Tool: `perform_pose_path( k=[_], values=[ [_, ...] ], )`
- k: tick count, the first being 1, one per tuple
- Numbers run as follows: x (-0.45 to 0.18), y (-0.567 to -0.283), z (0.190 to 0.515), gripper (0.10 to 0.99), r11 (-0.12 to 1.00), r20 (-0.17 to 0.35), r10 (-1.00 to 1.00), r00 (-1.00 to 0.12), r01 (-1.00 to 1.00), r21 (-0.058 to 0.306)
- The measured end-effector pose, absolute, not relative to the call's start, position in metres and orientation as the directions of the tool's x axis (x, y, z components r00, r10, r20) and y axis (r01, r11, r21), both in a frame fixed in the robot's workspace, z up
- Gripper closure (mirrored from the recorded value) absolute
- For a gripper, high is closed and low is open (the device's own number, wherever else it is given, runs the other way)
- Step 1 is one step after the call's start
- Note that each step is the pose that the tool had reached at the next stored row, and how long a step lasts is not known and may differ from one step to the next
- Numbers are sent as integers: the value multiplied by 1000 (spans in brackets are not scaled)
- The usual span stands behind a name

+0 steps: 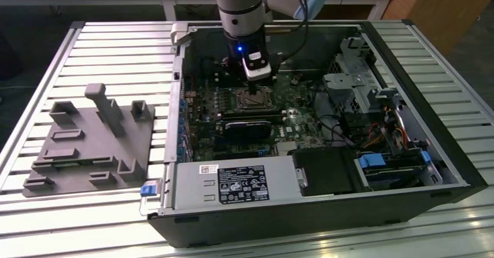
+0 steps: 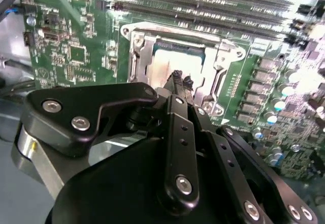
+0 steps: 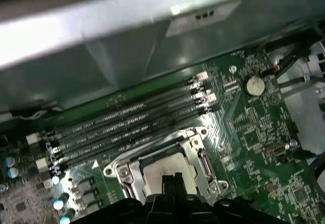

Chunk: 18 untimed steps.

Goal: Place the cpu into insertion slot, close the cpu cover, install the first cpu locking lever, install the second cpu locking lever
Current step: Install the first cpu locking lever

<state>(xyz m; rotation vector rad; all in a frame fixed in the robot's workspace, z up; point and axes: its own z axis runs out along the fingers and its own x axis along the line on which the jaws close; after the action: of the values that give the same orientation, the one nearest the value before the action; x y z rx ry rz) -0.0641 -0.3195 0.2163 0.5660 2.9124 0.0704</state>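
The cpu point(image 3: 167, 170) sits seated under the closed cpu cover point(image 3: 200, 155); the gripper point(image 2: 177, 79), fingers pinched together empty, hovers above; levers' state unclear.

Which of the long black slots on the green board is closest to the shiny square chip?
The memory slot running right beside the socket's metal frame is closest to the cpu. The other slots lie further off, toward the grey case wall.

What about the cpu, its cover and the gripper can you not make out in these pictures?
- cpu: near edge hidden behind the gripper in both wrist views.
- cpu cover: near side hidden by the gripper linkage in the second wrist view.
- Locking levers: too small to tell in the exterior view.
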Motion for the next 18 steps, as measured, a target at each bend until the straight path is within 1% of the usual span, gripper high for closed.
perform_pose_path(
  k=[3,14,18],
  values=[
    [-64,-323,216,980,927,-151,376,-914,369,75],
    [-63,-323,216,980,937,-143,349,-926,343,69],
    [-58,-323,216,980,943,-127,332,-935,327,61]
  ],
)
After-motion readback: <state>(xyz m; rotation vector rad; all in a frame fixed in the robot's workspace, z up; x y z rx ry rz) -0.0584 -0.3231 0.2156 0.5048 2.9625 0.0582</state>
